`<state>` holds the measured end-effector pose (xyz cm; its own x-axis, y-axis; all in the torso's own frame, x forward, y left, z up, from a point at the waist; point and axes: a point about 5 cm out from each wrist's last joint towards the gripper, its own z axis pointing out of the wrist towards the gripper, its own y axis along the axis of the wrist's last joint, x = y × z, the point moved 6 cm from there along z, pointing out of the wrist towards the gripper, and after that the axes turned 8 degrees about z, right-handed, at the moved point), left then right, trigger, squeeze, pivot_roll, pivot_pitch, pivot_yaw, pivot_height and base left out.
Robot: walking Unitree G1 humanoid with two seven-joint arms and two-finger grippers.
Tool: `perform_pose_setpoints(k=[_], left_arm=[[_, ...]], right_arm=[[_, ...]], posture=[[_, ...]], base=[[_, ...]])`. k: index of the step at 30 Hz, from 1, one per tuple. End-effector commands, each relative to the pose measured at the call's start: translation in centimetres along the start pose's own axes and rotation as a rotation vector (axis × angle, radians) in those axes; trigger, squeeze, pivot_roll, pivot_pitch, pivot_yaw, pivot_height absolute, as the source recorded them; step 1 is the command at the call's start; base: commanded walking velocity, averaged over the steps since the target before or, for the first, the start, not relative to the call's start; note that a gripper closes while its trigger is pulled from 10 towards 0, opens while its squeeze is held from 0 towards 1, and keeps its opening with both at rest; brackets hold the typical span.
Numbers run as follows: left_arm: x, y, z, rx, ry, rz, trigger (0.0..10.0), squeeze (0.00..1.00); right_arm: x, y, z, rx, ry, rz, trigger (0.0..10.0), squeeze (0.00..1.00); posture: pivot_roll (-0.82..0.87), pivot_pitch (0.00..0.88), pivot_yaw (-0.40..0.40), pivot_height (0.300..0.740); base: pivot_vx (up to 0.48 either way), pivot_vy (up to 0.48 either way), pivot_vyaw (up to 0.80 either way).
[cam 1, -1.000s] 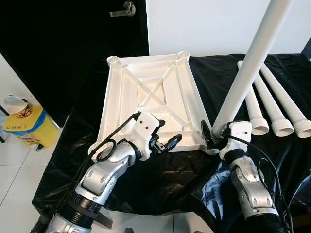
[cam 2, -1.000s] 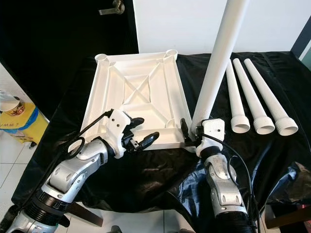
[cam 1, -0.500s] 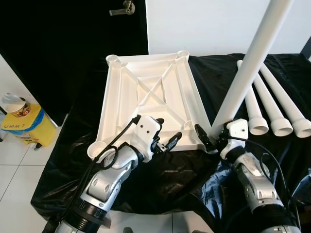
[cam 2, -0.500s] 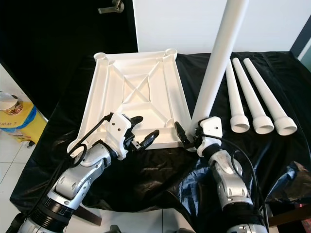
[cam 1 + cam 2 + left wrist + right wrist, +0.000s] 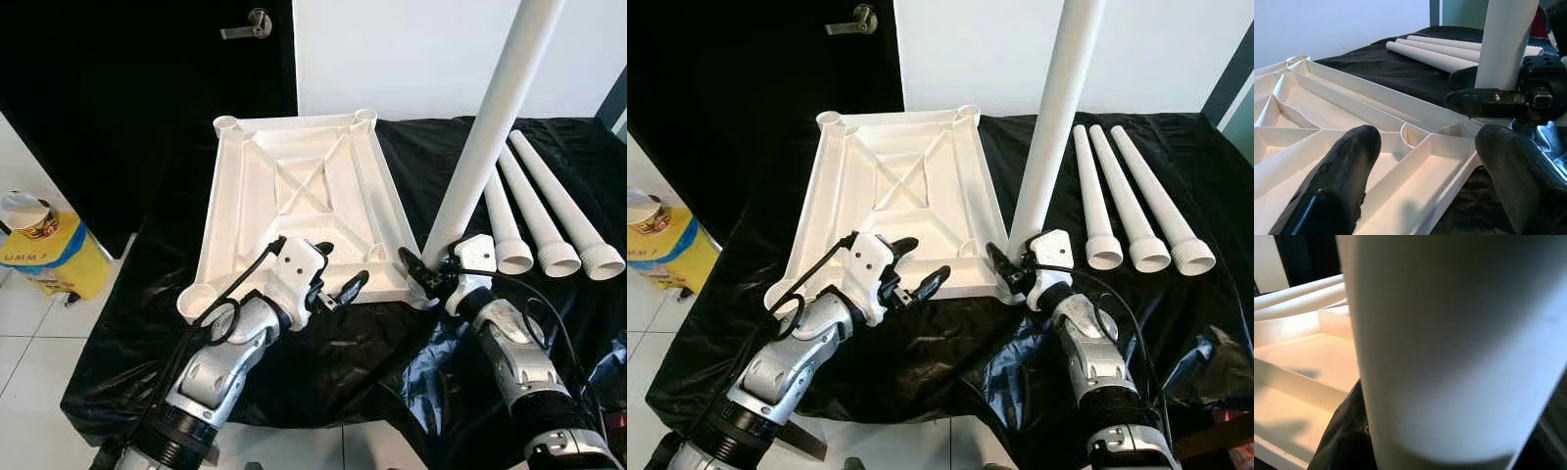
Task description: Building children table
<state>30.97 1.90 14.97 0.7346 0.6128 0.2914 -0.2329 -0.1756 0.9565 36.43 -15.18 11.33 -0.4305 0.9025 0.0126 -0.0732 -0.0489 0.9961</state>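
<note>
We see the white tabletop (image 5: 299, 206) lying underside up on the black cloth (image 5: 431, 157), ribs and corner sockets facing the ceiling. Its near edge sits just ahead of both wrists. The right gripper (image 5: 427, 279) is clamped on the foot of a white table leg (image 5: 490, 127), which stands nearly upright, leaning slightly right, at the tabletop's near right corner socket. The left gripper (image 5: 338, 277) hovers over the near edge with fingers spread, holding nothing; in the left wrist view both fingers (image 5: 1347, 171) straddle the rim, with bare rim between them and the leg. Three spare legs (image 5: 549, 211) lie side by side on the cloth to the right, well apart from the tabletop.

Against a second ago, the leg stands a little straighter and the right gripper sits closer to the corner.

Cloth is wrinkled near us. Behind: white wall (image 5: 411, 49), dark door with handle (image 5: 250, 22). A yellow container (image 5: 44, 257) stands on the tiled floor (image 5: 29, 352), left.
</note>
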Motion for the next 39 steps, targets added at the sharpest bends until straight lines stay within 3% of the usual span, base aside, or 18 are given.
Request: perform_pose_setpoints(k=[1,11,14,22,29,37,38,39], left_arm=[[-0.5,-0.5,-0.2,0.006,-0.044,0.003,10.0,0.00],[-0.4,-0.7,-0.2,0.010,-0.044,0.010,10.0,0.00],[0.0,-0.9,-0.1,0.012,-0.035,0.017,10.0,0.00],[0.3,-1.2,0.3,0.026,-0.034,0.039,10.0,0.00],[1.4,-1.3,0.3,0.038,-0.001,0.046,10.0,0.00],[2.1,-1.5,0.1,0.048,0.016,0.052,10.0,0.00],[2.2,-1.6,0.1,0.052,0.020,0.057,10.0,0.00],[2.2,-1.6,0.1,0.052,0.020,0.057,10.0,0.00]], right_arm=[[0.2,-2.3,-0.5,0.078,-0.019,0.016,10.0,0.00],[-0.3,-3.2,-0.7,0.083,-0.158,0.031,10.0,0.00],[-1.0,-4.7,-1.7,0.117,-0.364,0.047,10.0,0.00],[-0.8,-6.1,-3.4,0.135,-0.597,0.121,10.0,0.00],[1.2,-5.1,-2.7,0.069,-0.555,0.148,10.0,0.00],[0.9,-4.4,-3.0,0.044,-0.564,0.117,10.0,0.00],[0.8,-4.2,-3.1,0.040,-0.555,0.115,10.0,1.00],[0.8,-4.2,-3.1,0.040,-0.555,0.115,10.0,1.00]], posture=[[0.00,0.000,-0.019,0.740],[-0.01,0.000,-0.012,0.740],[-0.03,0.000,-0.006,0.740],[-0.04,0.005,0.005,0.740],[-0.04,0.017,0.028,0.740],[-0.04,0.023,0.036,0.740],[-0.03,0.023,0.035,0.740],[-0.03,0.023,0.035,0.740]], base=[[0.000,0.000,0.00],[0.000,0.000,0.00],[0.000,0.000,0.00],[0.000,0.000,0.00],[0.000,0.000,0.00],[0.000,0.000,0.00],[0.000,0.000,0.00],[0.000,0.000,0.00]])
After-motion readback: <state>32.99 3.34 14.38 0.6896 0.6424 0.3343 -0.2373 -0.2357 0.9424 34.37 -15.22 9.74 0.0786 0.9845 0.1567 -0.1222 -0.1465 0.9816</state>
